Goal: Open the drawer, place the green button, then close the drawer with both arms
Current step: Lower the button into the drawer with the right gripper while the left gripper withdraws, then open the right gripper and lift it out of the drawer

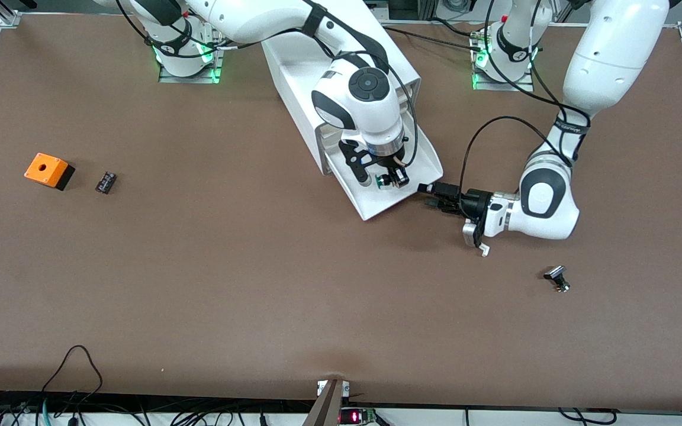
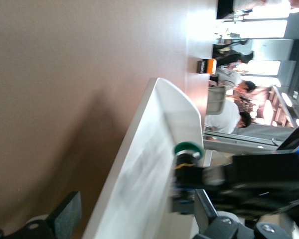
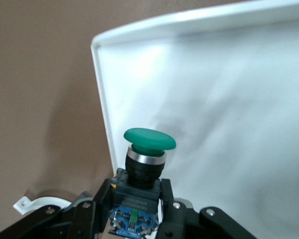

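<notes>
The drawer (image 1: 383, 204) stands pulled out of the white cabinet (image 1: 293, 65) toward the front camera. Over its inside hangs my right gripper (image 1: 387, 181), shut on the button (image 1: 383, 180). In the right wrist view the green cap of the button (image 3: 148, 139) points at the white floor of the drawer (image 3: 229, 89), and the fingers (image 3: 167, 196) clamp its black body. My left gripper (image 1: 428, 196) is low at the drawer's front corner toward the left arm's end, open. In the left wrist view, the rim of the drawer (image 2: 139, 164) runs between that gripper's spread fingers (image 2: 67, 216), with the button (image 2: 187, 149) above the tray.
An orange box with a hole (image 1: 48, 170) and a small black part (image 1: 105, 181) lie toward the right arm's end. A small silver-black knob (image 1: 556, 278) lies nearer the front camera than the left gripper. Brown table (image 1: 258, 284) spreads all round.
</notes>
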`<state>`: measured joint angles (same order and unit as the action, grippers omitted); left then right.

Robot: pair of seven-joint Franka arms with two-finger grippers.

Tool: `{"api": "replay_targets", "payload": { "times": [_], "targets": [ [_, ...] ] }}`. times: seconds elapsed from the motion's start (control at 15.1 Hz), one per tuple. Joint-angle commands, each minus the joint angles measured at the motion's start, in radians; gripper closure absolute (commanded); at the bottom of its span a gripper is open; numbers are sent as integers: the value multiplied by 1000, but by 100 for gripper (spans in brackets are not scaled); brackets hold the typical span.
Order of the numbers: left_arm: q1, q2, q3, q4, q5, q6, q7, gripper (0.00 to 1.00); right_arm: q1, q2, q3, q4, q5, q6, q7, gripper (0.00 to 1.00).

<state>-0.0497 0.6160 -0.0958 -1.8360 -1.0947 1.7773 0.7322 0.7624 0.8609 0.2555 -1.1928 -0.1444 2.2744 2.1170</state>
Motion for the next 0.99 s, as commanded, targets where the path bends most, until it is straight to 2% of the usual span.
{"api": "replay_targets", "payload": {
  "times": [0.0, 0.07, 0.13, 0.27, 0.33, 0.4, 0.53, 0.66, 0.93],
  "targets": [
    [1, -47, 1, 67, 93, -7, -199, 0, 38, 38, -31, 42, -23, 14, 41, 100],
    [1, -55, 1, 98, 129, -7, -265, 0, 40, 47, -39, 44, -21, 17, 40, 100],
    [1, -58, -1, 134, 171, -9, -340, 0, 40, 49, -41, 44, -23, 28, 40, 96],
    [-2, -59, -7, 207, 272, -12, -491, 0, 38, 49, -42, 44, -21, 37, 37, 55],
    [-10, -59, -7, 236, 297, -12, -572, 0, 35, 49, -47, 45, -21, 37, 35, 18],
    [-15, -59, -7, 256, 327, -12, -652, 0, 37, 43, -61, 50, -21, 33, 32, 0],
    [-18, -58, -12, 293, 433, -10, -753, 0, 26, 30, -74, 74, -21, 7, 26, 0],
    [-25, -58, -9, 303, 482, -6, -856, 0, 20, 4, -100, 90, -21, -36, -8, 0],
    [-53, -58, -16, 360, 695, -6, -1054, 0, -64, -94, -90, 105, -1, -151, -152, 0]
  ]
}}
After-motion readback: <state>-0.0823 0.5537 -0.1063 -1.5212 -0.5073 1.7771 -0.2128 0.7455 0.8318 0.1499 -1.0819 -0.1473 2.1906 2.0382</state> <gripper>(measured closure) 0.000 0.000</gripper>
